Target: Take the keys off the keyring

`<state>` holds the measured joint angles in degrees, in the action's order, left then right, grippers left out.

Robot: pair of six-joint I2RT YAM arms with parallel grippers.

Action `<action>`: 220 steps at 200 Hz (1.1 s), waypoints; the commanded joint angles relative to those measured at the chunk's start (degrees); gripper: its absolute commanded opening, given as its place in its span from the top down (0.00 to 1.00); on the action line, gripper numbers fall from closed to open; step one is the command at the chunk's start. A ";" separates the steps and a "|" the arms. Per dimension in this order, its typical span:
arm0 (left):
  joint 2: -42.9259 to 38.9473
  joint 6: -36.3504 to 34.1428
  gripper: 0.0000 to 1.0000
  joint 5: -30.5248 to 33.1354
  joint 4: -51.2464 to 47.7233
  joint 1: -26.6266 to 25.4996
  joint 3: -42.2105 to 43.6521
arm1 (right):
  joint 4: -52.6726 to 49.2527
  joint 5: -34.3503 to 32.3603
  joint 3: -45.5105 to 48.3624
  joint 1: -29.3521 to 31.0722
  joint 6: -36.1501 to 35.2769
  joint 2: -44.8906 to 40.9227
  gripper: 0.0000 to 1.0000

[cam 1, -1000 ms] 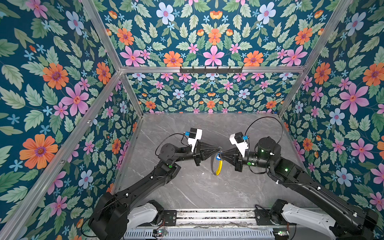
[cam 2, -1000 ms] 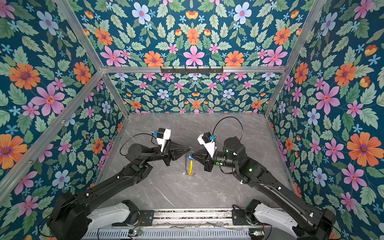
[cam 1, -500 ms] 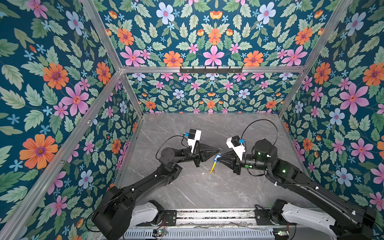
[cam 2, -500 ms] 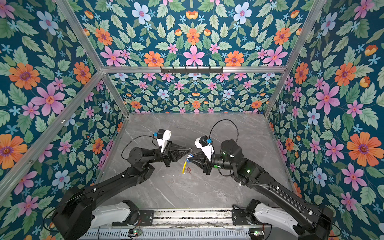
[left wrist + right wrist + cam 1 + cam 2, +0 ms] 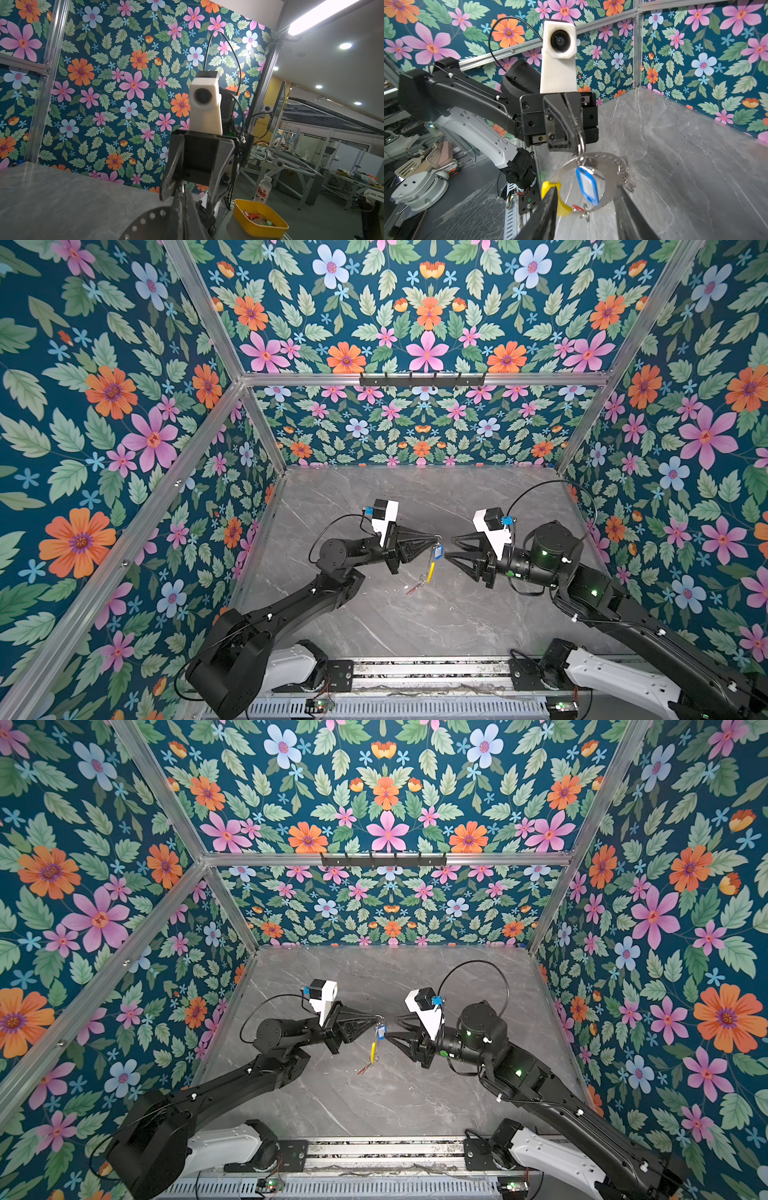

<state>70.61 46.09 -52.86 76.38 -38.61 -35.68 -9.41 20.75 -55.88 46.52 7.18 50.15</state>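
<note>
Left claw point(image 5: 438, 537) pinches the big silver wire keyring point(image 5: 604, 155) with yellow sleeve aloft; right claw point(image 5: 449, 548), spread, should close squarely on the blue key point(image 5: 586, 188) tag.

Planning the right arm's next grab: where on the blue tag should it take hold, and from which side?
I'd pinch the blue tag across its long edges, straight in from the right gripper. It hangs upright on the keyring held by the left gripper, broad face toward the right arm, whose open fingers line up either side.
</note>
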 commanded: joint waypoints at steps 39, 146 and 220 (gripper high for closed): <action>0.34 1.52 1.00 -0.72 5.93 0.38 0.34 | 13.76 6.56 0.50 -6.15 11.50 1.75 0.55; 0.41 1.62 1.00 0.26 6.15 0.86 0.60 | 18.08 19.37 0.66 -7.32 15.03 6.14 0.74; 0.84 1.60 1.00 1.09 6.06 0.91 0.47 | 17.41 20.20 0.59 -6.62 14.20 6.90 0.90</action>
<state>71.31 47.79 -52.45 79.81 -37.74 -35.07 6.22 40.32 -55.13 39.70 22.06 57.14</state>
